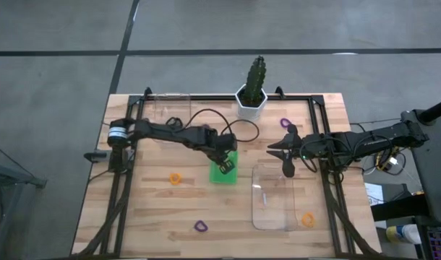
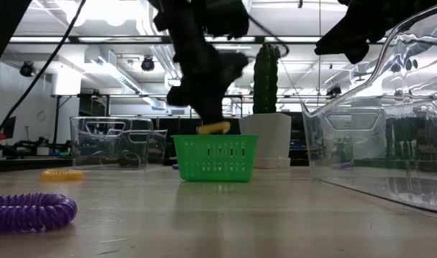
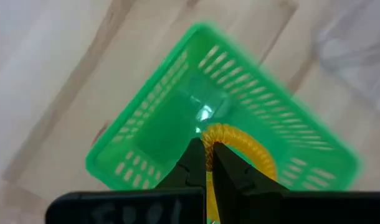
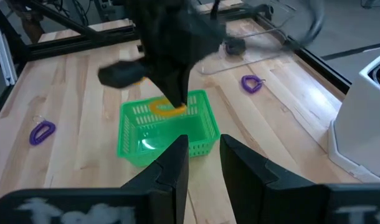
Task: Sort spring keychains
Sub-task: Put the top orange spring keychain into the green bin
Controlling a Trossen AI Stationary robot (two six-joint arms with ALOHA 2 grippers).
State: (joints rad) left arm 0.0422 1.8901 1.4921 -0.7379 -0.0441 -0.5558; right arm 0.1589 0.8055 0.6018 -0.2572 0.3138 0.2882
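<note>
Two arms reach in over the table [image 1: 141,209], one from each side of the green tray [image 1: 223,171] near its middle. The left gripper [image 3: 207,163] hangs just above the tray, its jaws pinched narrow on an orange ring [image 3: 240,144], which is held over the tray's open top, at rim height in the low view. The right gripper [image 4: 204,155] hovers to the right of the tray, above the far edge of a clear tray [image 1: 275,196]; its jaws stand partly apart with nothing between them.

Other rings lie loose on the wood. An orange one [image 1: 176,178] sits left of the green tray, a purple one [image 1: 200,226] well in front of it, a second purple one [image 1: 285,122] behind and to the right of it near the cactus pot [image 1: 251,101], and another orange one [image 1: 308,217] just right of the clear tray. A second clear tray [image 1: 168,101] stands behind and left of the green tray at the table's far edge.
</note>
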